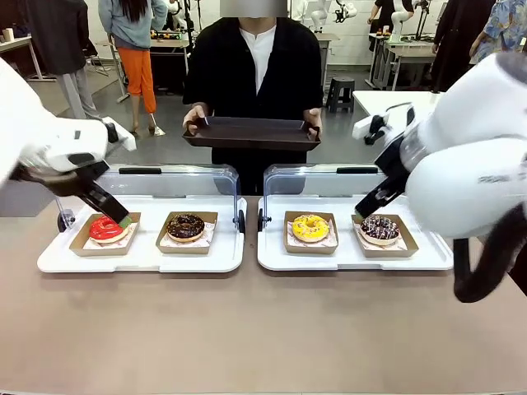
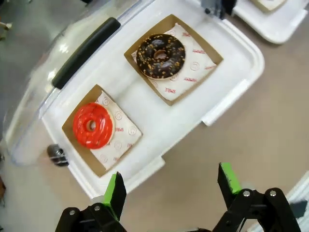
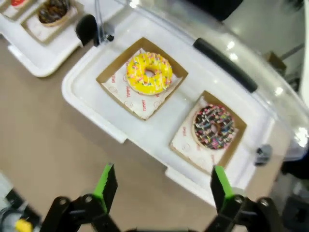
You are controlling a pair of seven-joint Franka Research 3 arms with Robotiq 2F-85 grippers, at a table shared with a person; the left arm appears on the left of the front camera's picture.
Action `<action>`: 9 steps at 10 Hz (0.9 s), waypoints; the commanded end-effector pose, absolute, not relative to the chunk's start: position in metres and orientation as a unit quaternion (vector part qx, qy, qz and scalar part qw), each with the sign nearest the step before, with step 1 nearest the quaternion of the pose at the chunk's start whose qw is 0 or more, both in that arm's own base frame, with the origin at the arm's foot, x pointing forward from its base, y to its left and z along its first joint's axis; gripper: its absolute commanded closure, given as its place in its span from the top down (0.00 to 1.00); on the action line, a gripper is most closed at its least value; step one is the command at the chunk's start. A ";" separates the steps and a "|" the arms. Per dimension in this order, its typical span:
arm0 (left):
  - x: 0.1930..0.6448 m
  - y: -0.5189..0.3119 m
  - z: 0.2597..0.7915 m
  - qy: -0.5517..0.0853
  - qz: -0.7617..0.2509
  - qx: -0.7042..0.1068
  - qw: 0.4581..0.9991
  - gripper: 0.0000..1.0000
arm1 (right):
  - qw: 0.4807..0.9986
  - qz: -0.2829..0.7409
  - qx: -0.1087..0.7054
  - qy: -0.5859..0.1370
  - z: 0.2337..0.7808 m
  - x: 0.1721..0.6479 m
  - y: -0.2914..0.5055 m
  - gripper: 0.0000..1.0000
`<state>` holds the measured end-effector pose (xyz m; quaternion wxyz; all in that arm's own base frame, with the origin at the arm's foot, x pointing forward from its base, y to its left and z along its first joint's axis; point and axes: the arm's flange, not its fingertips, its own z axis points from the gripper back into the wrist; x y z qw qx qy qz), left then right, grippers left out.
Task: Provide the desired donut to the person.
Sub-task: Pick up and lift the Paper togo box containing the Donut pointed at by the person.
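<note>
Guessing wrong looks the danger: the left gripper and right gripper hang open-jawed and empty, and nothing marks which donut is wanted. On the left white tray sit the red donut and chocolate donut, on the right tray the yellow donut and sprinkled donut, toward the far edge of the brown table. Beyond it the person holds a dark tray in a busy workshop.

You can read little here: red print is scattered over the white liner under the yellow donut, and in the right wrist view one word on it looks like "YUMMY", the rest being too small. On the second liner, beneath the sprinkled donut, a sideways red word may be "SMILE", though you cannot be sure. Dark lettering on the right arm is cut off and unreadable.
</note>
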<state>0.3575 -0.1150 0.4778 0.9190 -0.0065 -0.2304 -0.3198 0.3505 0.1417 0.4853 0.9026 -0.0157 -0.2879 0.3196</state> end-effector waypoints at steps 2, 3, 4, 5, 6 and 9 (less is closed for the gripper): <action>0.328 -0.091 0.533 -0.238 -0.335 -0.030 0.911 1.00 | 0.904 0.312 -0.055 -0.286 0.531 0.272 0.110 1.00; 0.320 -0.087 0.550 -0.243 -0.328 -0.023 0.913 1.00 | 0.906 0.303 -0.067 -0.288 0.551 0.260 0.103 1.00; 0.318 -0.084 0.559 -0.244 -0.320 -0.015 0.915 1.00 | 0.909 0.296 -0.070 -0.285 0.562 0.256 0.100 1.00; 0.317 -0.085 0.562 -0.249 -0.307 0.006 0.919 1.00 | 0.913 0.288 -0.071 -0.282 0.565 0.258 0.098 1.00; 0.316 -0.086 0.556 -0.248 -0.325 -0.023 0.912 1.00 | 0.904 0.308 -0.051 -0.292 0.567 0.266 0.105 1.00; 0.316 -0.086 0.556 -0.248 -0.325 -0.023 0.912 1.00 | 0.904 0.308 -0.051 -0.292 0.567 0.266 0.105 1.00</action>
